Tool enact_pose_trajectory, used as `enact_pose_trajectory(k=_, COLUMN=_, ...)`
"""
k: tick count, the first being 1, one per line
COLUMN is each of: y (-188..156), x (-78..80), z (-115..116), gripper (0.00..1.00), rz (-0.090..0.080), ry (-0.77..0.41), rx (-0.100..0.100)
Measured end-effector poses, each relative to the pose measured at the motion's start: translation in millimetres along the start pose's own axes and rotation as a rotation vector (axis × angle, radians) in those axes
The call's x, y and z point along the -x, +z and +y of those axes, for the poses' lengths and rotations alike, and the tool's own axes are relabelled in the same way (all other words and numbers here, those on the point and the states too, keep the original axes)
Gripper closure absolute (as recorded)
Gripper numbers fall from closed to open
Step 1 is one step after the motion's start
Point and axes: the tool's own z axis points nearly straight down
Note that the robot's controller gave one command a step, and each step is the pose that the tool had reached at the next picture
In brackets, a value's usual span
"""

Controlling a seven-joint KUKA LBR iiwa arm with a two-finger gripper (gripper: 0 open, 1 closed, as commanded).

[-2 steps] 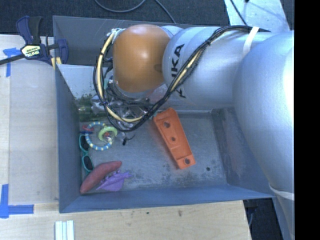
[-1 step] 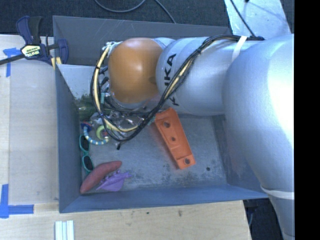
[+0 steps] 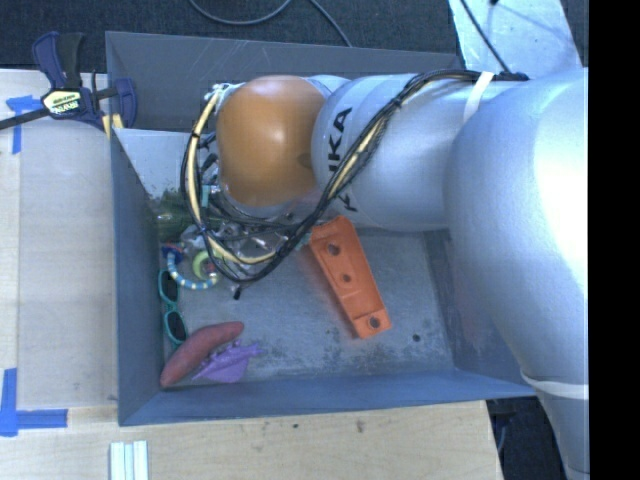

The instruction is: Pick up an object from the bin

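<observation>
One camera close above bin [image 3: 137, 298], looking down, angled slightly sideways

A flat orange block [image 3: 347, 278] with two holes lies slanted at the centre of the frame. At lower left, a reddish-brown elongated object [image 3: 200, 349] touches a crumpled purple thing [image 3: 228, 363]. Just above them, teal sunglasses [image 3: 170, 308] lie at the frame's left.

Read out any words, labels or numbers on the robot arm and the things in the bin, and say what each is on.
"KA": black letters on the silver arm, by its orange cover; cables hide the rest of the word.
No text shows on the orange bar with holes, the teal sunglasses or the reddish long thing.
</observation>
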Motion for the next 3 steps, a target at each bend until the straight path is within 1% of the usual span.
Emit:
enact_pose_trajectory(k=1, y=-98, x=9.0, z=3, gripper=1.00, rz=-0.003, ry=0.000, rx=0.000)
enact_pose_trajectory(k=2, y=-98, x=9.0, z=3, gripper=1.00, rz=-0.003, ry=0.000, rx=0.000)
enact_pose_trajectory(k=3, y=-147, x=14.7, z=10, gripper=1.00, rz=-0.001, ry=-0.001, rx=0.002)
